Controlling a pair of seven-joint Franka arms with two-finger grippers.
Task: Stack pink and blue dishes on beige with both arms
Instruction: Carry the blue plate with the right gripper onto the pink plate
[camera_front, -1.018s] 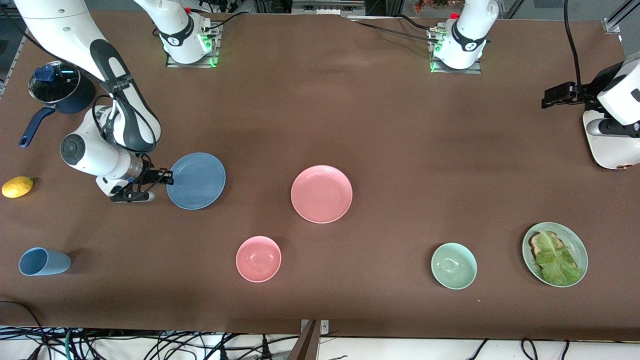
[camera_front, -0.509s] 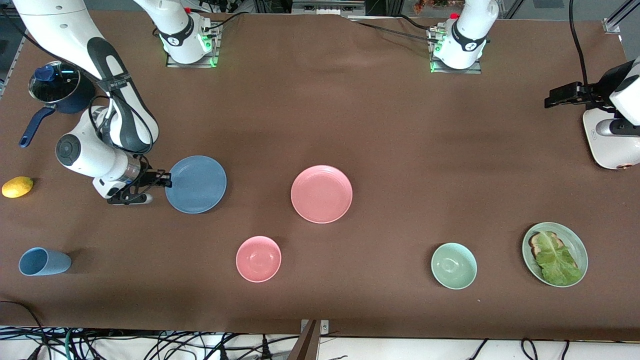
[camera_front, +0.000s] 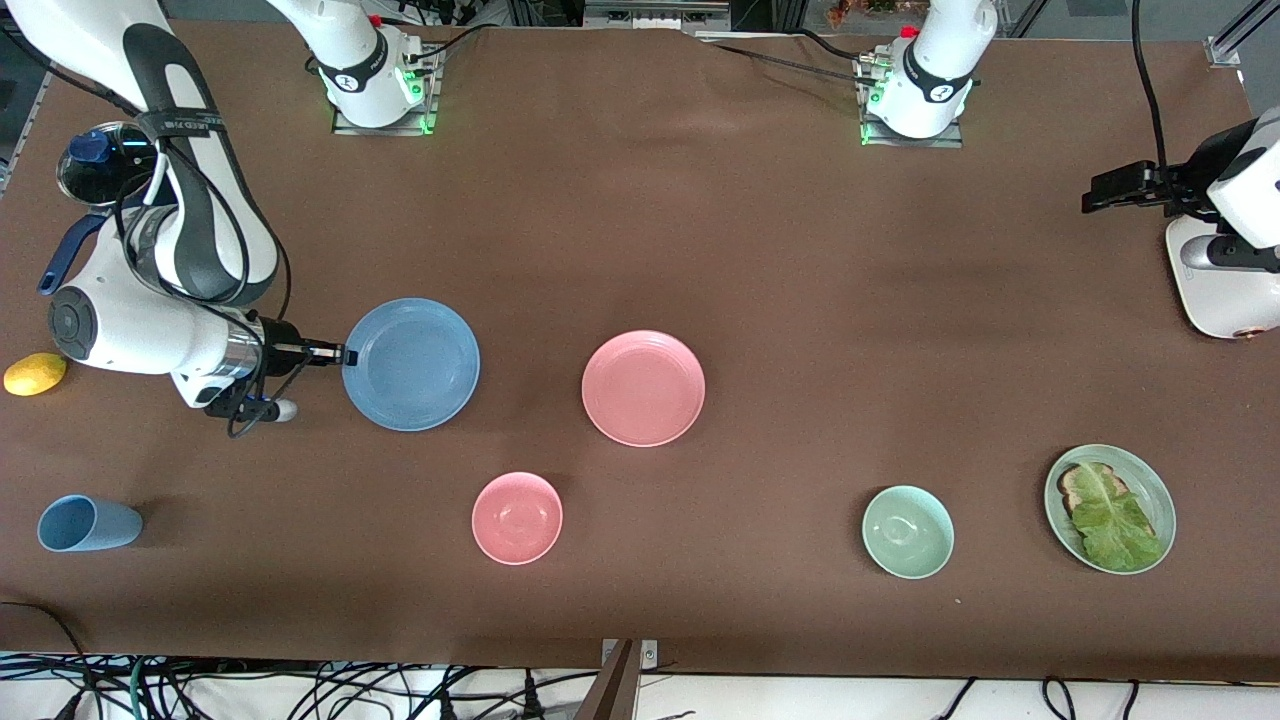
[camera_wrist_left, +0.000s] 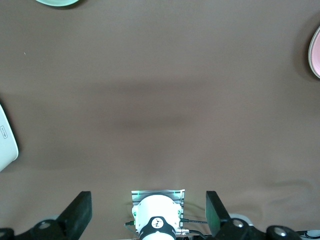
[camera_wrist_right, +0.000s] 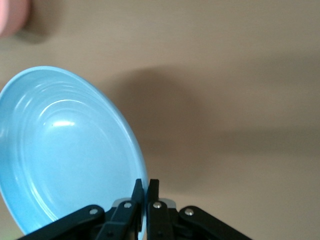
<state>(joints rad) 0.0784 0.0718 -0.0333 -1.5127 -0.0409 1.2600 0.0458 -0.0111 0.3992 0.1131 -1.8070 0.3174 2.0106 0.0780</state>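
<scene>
My right gripper (camera_front: 340, 353) is shut on the rim of the dusty blue plate (camera_front: 415, 365), at the edge toward the right arm's end of the table. The plate hangs tilted above the cloth. In the right wrist view its rim sits between the closed fingertips of the right gripper (camera_wrist_right: 145, 186), and the blue plate (camera_wrist_right: 65, 150) fills much of the picture. The pastel pink plate (camera_front: 643, 388) lies flat mid-table, and its edge (camera_wrist_left: 316, 52) shows in the left wrist view. My left gripper (camera_front: 1115, 188) waits open and empty over the left arm's end; its fingers (camera_wrist_left: 80, 215) stand wide apart. No beige plate is in view.
Nearer the front camera stand a small pink bowl (camera_front: 517, 518), a pale green bowl (camera_front: 908, 532) and a green oval plate with toast and lettuce (camera_front: 1110, 508). At the right arm's end are a light blue cup (camera_front: 85, 523), a lemon (camera_front: 35, 373) and a lidded dark blue pot (camera_front: 105, 170).
The right gripper has lifted the blue plate off the table by its rim and shifted it a little toward the pink plate. The left arm has hardly moved.
</scene>
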